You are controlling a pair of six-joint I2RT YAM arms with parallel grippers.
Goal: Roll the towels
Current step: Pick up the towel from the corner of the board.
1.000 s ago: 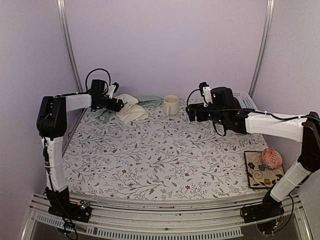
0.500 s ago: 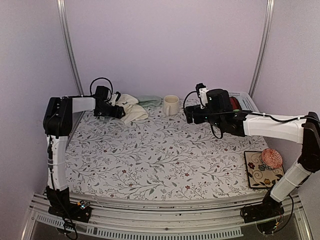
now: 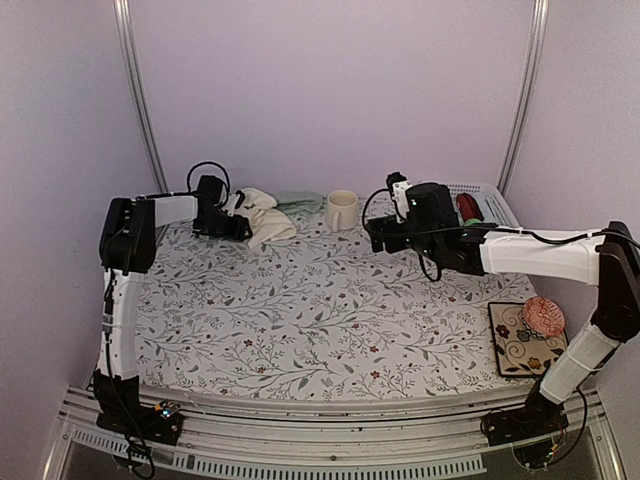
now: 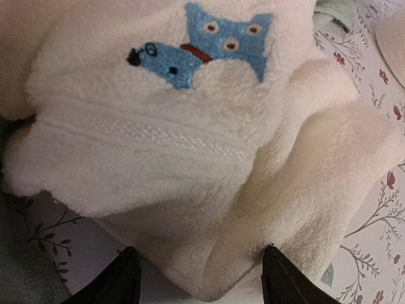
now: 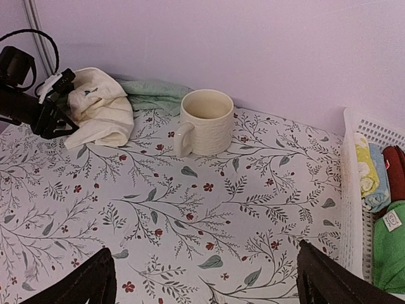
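Observation:
The cream towel (image 3: 268,216) lies crumpled at the back left of the table, and fills the left wrist view (image 4: 190,139) with a blue dog mark on top. Behind it the pale green towel (image 3: 299,201) lies bunched against the wall (image 5: 152,95). My left gripper (image 3: 235,224) is pushed low against the cream towel's left side. Its jaws (image 4: 199,278) stand apart around a lower fold; the right fingertip (image 4: 278,272) touches the cloth, the left one stands clear. My right gripper (image 3: 376,233) hovers open and empty above the table right of the mug (image 5: 202,278).
A cream mug (image 3: 341,210) stands at the back centre beside the green towel. A white basket (image 5: 351,190) with coloured cloths sits at the back right. A patterned tile (image 3: 520,345) with a pink object on it lies at the right front.
My left gripper has moved down, in against the cream towel, and its jaws have narrowed around a fold. The right arm has drifted slightly left towards the mug, still open.

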